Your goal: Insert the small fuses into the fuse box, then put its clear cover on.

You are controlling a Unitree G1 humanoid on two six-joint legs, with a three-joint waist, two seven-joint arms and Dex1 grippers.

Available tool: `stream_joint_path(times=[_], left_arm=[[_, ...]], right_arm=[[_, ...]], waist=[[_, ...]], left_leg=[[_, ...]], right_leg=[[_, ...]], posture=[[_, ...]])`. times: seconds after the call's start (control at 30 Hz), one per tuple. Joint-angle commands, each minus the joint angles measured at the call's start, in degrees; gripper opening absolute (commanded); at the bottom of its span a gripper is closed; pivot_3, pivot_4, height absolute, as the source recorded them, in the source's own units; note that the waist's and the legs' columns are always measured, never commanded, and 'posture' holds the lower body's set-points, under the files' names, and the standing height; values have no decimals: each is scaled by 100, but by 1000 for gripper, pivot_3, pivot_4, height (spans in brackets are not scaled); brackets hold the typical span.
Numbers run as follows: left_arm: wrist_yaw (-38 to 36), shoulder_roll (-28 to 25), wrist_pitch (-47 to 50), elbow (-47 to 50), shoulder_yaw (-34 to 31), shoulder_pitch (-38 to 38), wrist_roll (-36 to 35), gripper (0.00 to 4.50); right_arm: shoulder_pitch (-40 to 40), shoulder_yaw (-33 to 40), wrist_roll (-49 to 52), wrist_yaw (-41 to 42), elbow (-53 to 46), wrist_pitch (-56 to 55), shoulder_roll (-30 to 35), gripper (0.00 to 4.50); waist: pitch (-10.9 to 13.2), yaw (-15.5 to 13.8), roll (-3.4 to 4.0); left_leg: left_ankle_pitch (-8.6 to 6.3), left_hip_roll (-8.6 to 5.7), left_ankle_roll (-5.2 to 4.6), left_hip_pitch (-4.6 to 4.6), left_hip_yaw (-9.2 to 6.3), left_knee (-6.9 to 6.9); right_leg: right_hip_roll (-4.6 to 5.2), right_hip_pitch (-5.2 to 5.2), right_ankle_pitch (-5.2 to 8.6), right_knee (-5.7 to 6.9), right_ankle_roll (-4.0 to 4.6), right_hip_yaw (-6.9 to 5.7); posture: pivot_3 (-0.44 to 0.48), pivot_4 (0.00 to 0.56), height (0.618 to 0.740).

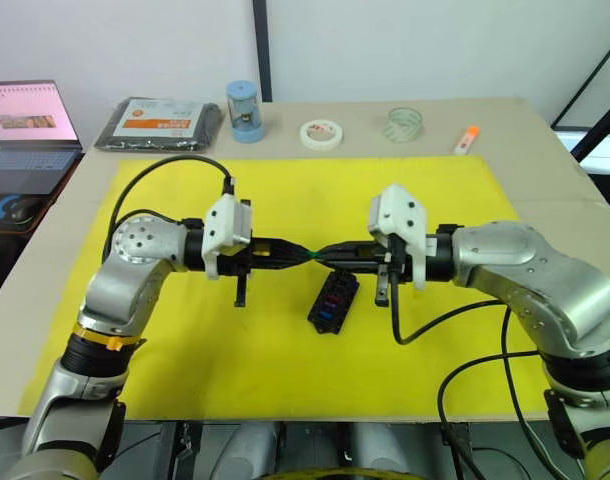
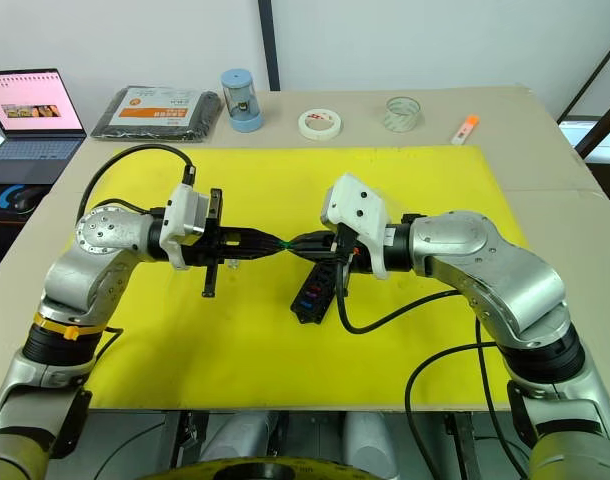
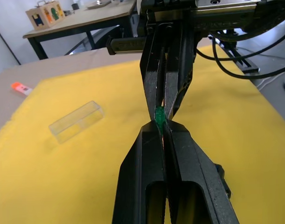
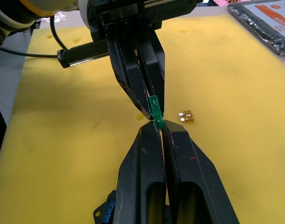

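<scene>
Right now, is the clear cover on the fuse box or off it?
Off: the clear cover lies alone on the yellow mat; the fuse box shows open slots.

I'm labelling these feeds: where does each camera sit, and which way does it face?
Head stereo pair: looks forward and down over both arms at the yellow mat and fuse box.
Left wrist: along the left end effector toward the right one; clear cover beyond.
Right wrist: along the right end effector toward the left one.
Shared: the green fuse.

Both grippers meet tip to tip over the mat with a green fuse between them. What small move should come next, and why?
Probably the left gripper should let go: both it and the right gripper pinch the green fuse, and the fuse box sits just below the right one.
</scene>
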State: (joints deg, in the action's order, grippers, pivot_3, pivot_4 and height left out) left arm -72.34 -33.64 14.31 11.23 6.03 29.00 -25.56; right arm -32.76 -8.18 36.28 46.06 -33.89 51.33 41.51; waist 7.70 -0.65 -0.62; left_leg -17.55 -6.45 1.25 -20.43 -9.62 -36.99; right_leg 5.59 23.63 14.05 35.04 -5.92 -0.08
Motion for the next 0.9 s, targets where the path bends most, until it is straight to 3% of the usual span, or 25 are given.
stream_joint_path(times=[0.03, 0.13, 0.43, 0.7, 0.9], left_arm=[[-83, -179, 60, 169, 16, -55, -42, 475], [-125, -241, 64, 167, 10, -139, -72, 1303], [24, -3, -476, -42, 260, -734, 294, 4388], [284, 430, -1045, -419, 550, -870, 686, 4449], [409, 558, -1169, -560, 668, -888, 854, 4449]], right_arm=[[-100, 124, 46, 49, -139, -122, 6, 0], [-107, 137, 53, 63, -148, -96, 34, 0], [2, -46, -274, -433, -579, 535, 536, 0], [245, -467, -644, -784, -909, 1060, 938, 0], [304, -670, -768, -915, -856, 1096, 785, 0]], waist=[[0, 3, 0], [0, 3, 0], [1, -9, 1], [1, -13, 0], [1, -6, 0]], left_leg=[[0, 0, 0, 0, 0, 0], [0, 0, 0, 1, 0, 0], [-1, -1, -1, 0, 0, 1], [-1, 2, -2, 0, -1, 1], [-2, 2, -3, 2, 1, 0]], right_leg=[[0, 0, 0, 0, 0, 0], [0, 0, 0, 0, 0, 0], [2, -1, 0, -1, 0, 0], [1, -2, 0, -3, 0, 1], [0, -3, 0, -3, 0, 0]], posture=[[0, 150, 740], [0, 150, 740], [0, 150, 740], [0, 150, 740], [0, 150, 740]])
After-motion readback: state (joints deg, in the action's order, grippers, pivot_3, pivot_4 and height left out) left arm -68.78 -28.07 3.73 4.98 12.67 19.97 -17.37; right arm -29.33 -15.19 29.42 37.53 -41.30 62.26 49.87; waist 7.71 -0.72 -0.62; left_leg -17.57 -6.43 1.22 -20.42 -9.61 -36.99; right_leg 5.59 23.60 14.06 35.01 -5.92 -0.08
